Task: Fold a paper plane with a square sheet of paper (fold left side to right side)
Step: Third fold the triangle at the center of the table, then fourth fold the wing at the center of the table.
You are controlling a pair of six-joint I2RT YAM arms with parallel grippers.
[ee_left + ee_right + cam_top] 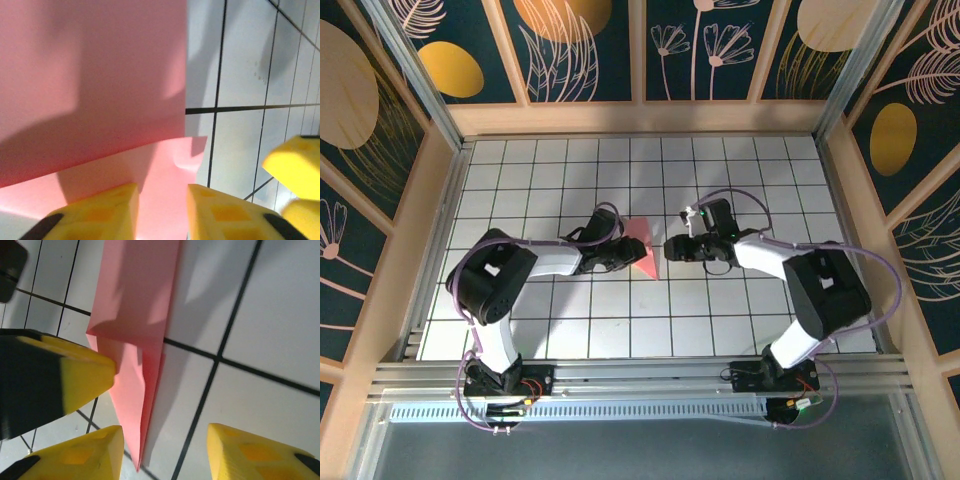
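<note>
The salmon-pink sheet of paper lies only partly folded into a pointed paper plane on the white grid tiles, with its tip toward the near edge. My left gripper sits at its left side and my right gripper just off its right side. In the left wrist view the pink paper runs under and between my left gripper, whose jaws stand apart, open. In the right wrist view the plane's tip lies beside the left finger of my right gripper, which is open and touches nothing. A left-arm finger rests at the plane's edge.
The tiled table is boxed in by wooden walls on the left, back and right. An aluminium rail with both arm bases runs along the near edge. The right arm's yellow fingers stand close to the left gripper.
</note>
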